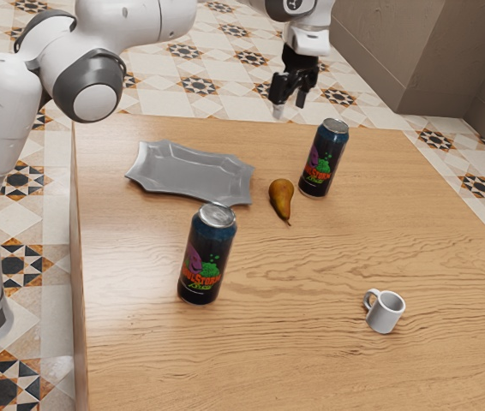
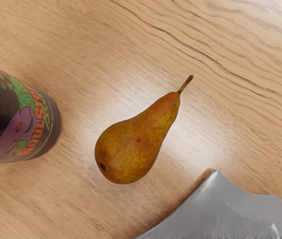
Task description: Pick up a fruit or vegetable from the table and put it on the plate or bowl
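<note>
Exterior view: around the russet-yellow pear (image 1: 281,197) lying on the wooden table (image 1: 354,248), grey scalloped metal plate (image 1: 189,171) at 10 o'clock, dark printed can (image 1: 324,157) at 2, second dark can (image 1: 207,253) at 7, white mug (image 1: 385,310) at 4; black gripper (image 1: 287,102) hovers at the pear's 12, fingers spread, empty.

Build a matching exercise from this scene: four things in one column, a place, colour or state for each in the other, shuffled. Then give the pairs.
Column A
1. pear
2. plate
3. mug
4. end effector

Column B
a. silver, nothing on it
b. raised, open, holding nothing
c. white, apart toward the exterior view's lower right
d. brown-yellow, lying on its side by the plate's corner

Pairs: 1-d; 2-a; 3-c; 4-b
</note>
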Controlling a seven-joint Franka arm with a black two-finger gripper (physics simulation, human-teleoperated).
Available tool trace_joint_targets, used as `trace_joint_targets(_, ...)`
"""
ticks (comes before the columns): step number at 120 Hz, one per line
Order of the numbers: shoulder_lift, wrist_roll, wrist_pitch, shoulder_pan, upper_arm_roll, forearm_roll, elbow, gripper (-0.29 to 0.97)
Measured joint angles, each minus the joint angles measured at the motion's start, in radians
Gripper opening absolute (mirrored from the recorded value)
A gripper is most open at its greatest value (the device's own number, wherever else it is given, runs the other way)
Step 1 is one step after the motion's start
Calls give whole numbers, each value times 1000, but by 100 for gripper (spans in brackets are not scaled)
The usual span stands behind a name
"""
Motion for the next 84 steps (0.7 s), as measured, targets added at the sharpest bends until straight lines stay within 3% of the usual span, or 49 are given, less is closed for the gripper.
trace_joint_targets(56, -2, 204, -2, 7, 8, 4, 29, 68)
trace_joint_targets(66, -177, 216, -19, -38, -11, 22, 187, 68)
trace_joint_targets(72, -252, 222, -25, -182, -68, 106, 219, 68)
trace_joint_targets(78, -243, 230, -29, -346, -157, 265, 227, 68)
trace_joint_targets(84, -206, 243, -34, -474, -206, 378, 200, 68)
